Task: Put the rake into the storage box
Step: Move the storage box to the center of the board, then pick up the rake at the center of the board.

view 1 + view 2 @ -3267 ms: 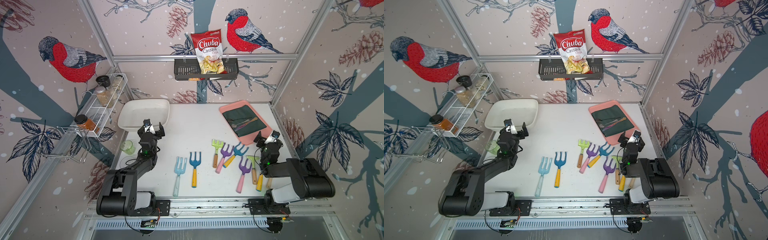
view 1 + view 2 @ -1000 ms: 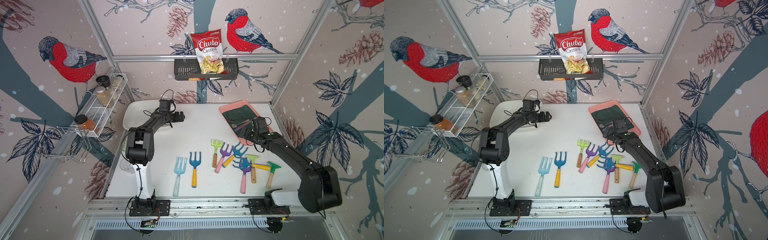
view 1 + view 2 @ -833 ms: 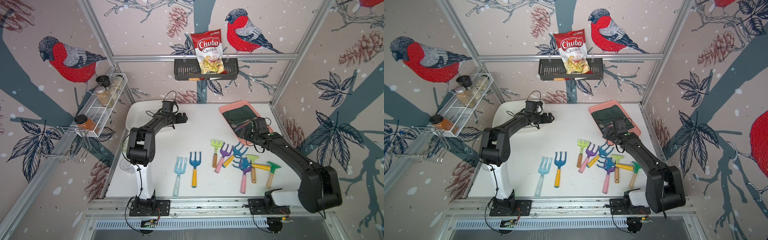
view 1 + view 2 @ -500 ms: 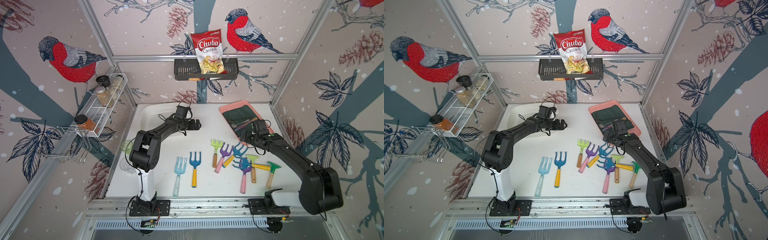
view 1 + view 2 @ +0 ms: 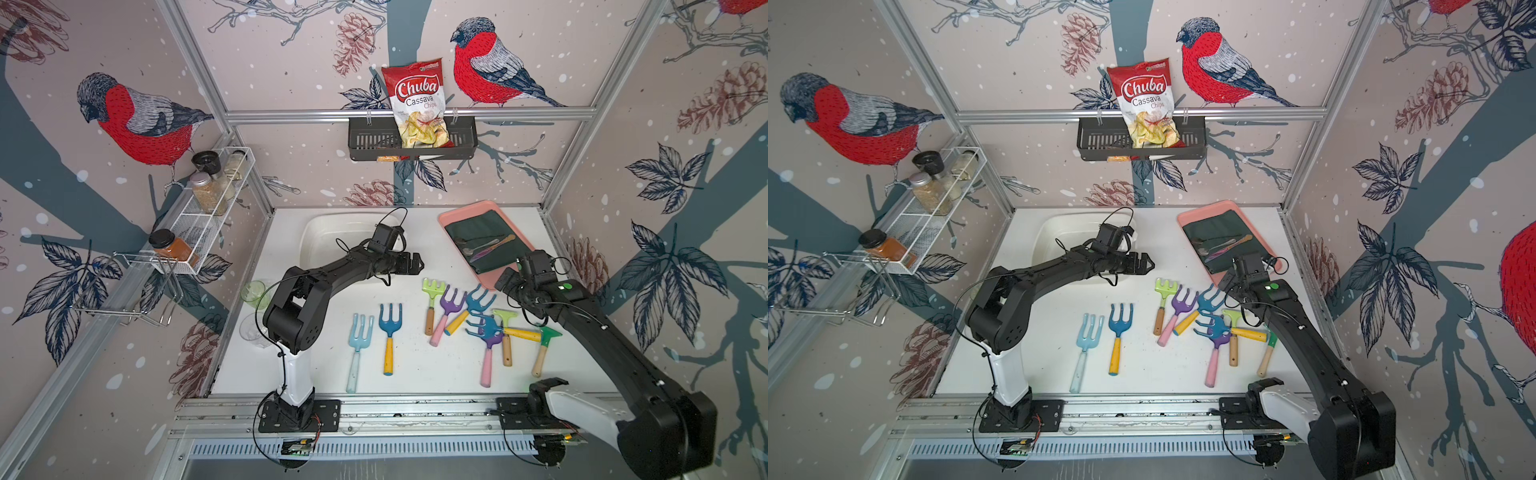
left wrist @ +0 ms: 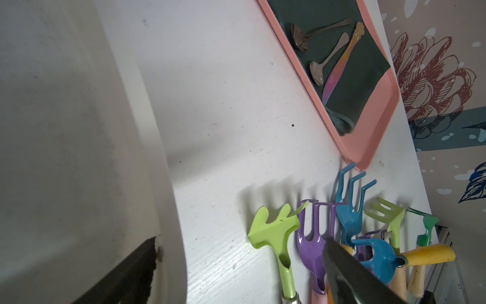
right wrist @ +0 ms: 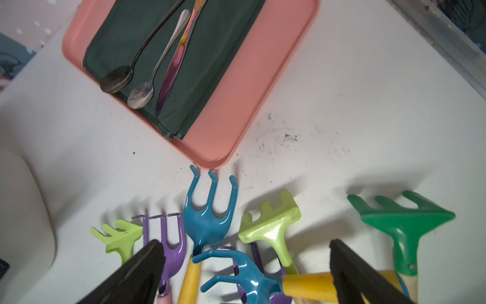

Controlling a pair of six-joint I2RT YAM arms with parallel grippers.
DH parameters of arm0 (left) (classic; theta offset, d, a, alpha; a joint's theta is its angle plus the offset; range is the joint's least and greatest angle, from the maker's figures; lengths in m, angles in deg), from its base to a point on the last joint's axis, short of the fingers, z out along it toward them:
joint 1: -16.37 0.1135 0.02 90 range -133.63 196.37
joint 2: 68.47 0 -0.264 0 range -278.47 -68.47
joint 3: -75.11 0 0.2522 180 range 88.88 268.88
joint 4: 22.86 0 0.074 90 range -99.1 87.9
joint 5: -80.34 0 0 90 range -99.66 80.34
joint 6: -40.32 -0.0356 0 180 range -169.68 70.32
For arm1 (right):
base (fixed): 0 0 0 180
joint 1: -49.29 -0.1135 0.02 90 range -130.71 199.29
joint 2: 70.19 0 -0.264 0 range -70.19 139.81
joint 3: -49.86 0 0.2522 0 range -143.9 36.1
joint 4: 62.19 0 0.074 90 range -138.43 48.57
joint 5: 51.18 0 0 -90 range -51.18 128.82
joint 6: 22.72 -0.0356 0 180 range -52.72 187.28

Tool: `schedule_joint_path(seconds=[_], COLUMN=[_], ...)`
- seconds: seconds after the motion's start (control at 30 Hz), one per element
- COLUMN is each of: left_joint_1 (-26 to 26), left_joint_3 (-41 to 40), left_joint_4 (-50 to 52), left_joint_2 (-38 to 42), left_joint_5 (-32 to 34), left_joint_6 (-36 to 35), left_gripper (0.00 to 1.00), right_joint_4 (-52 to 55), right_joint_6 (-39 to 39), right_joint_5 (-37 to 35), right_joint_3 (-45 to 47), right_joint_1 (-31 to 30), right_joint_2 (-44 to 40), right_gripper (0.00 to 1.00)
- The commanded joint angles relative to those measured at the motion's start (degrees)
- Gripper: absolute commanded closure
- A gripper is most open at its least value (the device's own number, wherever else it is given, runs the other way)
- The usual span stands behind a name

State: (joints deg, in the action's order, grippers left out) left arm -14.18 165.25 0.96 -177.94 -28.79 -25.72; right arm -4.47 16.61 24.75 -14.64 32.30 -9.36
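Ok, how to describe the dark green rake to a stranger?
Find the pink tray at the table's back right; a heap of coloured garden tools lies before it. The dark green rake is rightmost there, the only dark green head, on a pale wooden handle.

The storage box point(image 5: 328, 218) lies back left, the tray point(image 5: 451, 216) back right, tools point(image 5: 451, 301) before them

I see booth walls point(image 5: 291, 62) papered with red-breasted birds, pinecones and leaves, framed by aluminium rails point(image 5: 332, 114). A white bench point(image 5: 432, 370) forms the floor; a wire rack point(image 5: 199, 226) and black basket point(image 5: 365, 141) hang above.
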Motion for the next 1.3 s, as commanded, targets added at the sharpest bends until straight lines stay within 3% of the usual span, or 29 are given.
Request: schedule_joint_path(seconds=[0.0, 0.2, 0.4, 0.6, 0.8, 1.27], left_joint_1=[-0.1, 0.0, 0.5, 2.6, 3.8, 4.4], left_joint_3=[2.1, 5.5, 5.5, 5.8, 5.9, 6.0], left_joint_4=[0.9, 4.2, 5.5, 6.7, 6.5, 6.6], left_joint_2=[1.2, 0.7, 2.3, 3.3, 3.0, 1.8], left_joint_5=[1.1, 1.1, 1.1, -0.3, -0.6, -0.4], left_joint_6=[-2.1, -4.1, -5.7, -6.9, -6.9, -7.1], left_gripper=[0.02, 0.02, 0.02, 0.02, 0.02, 0.02], right_joint_4=[8.1, 17.4, 14.9, 12.1, 7.3, 0.3], right_joint_6=[-16.1, -36.9, -44.6, -44.6, -39.4, -33.8], right_joint_5=[-2.6, -0.6, -0.4, 1.0, 1.7, 3.0], right_joint_3=[-1.5, 0.1, 6.5, 11.8, 15.0, 17.5], right_joint_1=[-1.3, -4.4, -5.9, -3.1, 2.3, 7.0], right_joint_2=[-1.8, -1.9, -4.5, -6.7, -7.5, -5.5], right_gripper=[0.0, 0.0, 0.03, 0.08, 0.19, 0.26])
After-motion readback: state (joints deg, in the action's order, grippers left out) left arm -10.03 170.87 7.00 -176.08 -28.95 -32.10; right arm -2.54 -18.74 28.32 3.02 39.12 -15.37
